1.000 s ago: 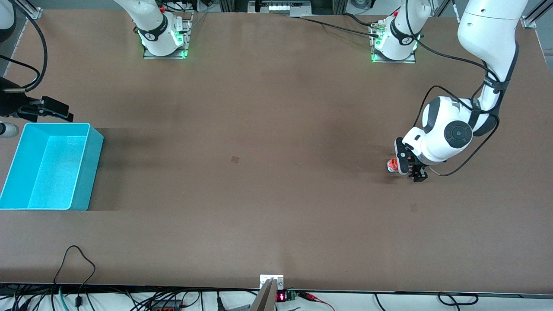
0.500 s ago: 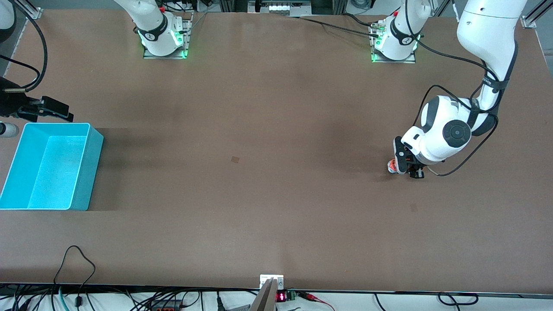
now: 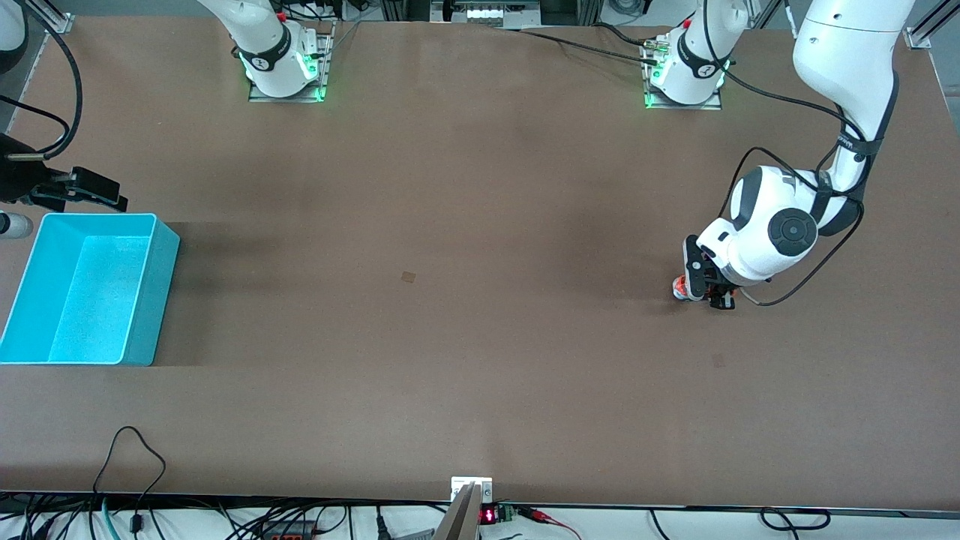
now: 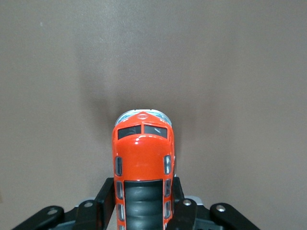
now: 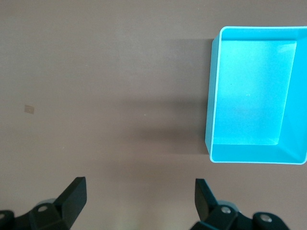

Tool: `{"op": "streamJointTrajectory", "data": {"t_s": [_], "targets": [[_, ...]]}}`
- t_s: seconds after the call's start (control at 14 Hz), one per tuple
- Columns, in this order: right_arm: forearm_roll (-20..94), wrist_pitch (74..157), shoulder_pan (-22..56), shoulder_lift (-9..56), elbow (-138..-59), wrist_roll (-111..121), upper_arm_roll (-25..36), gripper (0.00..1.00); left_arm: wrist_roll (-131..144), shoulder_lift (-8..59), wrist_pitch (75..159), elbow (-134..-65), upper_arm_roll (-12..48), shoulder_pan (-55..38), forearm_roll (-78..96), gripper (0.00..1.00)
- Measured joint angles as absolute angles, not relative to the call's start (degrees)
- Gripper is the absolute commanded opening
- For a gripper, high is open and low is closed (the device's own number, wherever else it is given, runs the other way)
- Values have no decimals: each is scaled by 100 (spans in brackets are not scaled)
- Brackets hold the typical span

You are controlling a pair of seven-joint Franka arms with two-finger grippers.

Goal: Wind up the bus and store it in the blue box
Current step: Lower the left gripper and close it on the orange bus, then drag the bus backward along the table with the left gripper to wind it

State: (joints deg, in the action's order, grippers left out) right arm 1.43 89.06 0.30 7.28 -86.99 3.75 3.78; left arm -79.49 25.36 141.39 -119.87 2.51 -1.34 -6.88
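The small orange-red bus [image 3: 679, 286] stands on the table at the left arm's end. In the left wrist view the bus [image 4: 143, 153] shows its dark roof panels and whitish front. My left gripper [image 3: 709, 291] is low over it, and in its own wrist view [image 4: 143, 194] the black fingers [image 4: 106, 196] press against both sides of the bus's rear half. The blue box [image 3: 161, 300] stands empty at the right arm's end and also shows in the right wrist view [image 5: 214, 96]. My right gripper [image 3: 94, 191] hangs open and empty [image 5: 139, 181] over the table beside the box.
Bare brown table lies between the bus and the box. A small tan square mark [image 3: 408, 277] sits on the middle of the table. Cables and a small device [image 3: 471, 491] lie along the table edge nearest the front camera.
My left wrist has shifted slightly away from the front camera at the bus. The bus has stayed where it was. The right arm has not moved.
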Motion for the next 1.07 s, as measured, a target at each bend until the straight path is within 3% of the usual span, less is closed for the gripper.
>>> {"op": "streamJointTrajectory", "data": {"t_s": [1.07], "targets": [[143,8903,30,728,-8699,375,378,100,-9746,2767,14105,-11618,225,1649,-688,19]]}}
